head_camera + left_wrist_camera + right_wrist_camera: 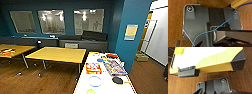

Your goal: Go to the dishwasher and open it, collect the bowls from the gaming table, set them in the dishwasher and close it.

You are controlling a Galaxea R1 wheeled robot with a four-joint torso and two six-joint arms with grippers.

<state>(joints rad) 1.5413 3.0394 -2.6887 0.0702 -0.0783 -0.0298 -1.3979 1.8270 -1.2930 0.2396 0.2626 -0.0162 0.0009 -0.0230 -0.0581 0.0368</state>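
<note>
The gaming table (83, 82), white-topped with a yellow edge, fills the lower right of the head view and carries colourful game boxes (93, 68). On it lie a yellow-green bowl (90, 91) at the near end, a white bowl with a blue rim (95, 81), a black bowl (117, 80) and a blue bowl (100, 60) farther back. In the right wrist view the table's yellow edge (218, 60) and the yellow-green bowl (179, 50) sit close, with my right arm low beside that corner over wooden floor. The dishwasher is out of view.
Two yellow-topped tables (58, 53) (15, 49) stand to the left on the wooden floor (37, 80). A dark counter (82, 43) runs along the back wall under windows. A teal pillar (130, 37) rises right of the gaming table, with a cardboard box (141, 58) beyond.
</note>
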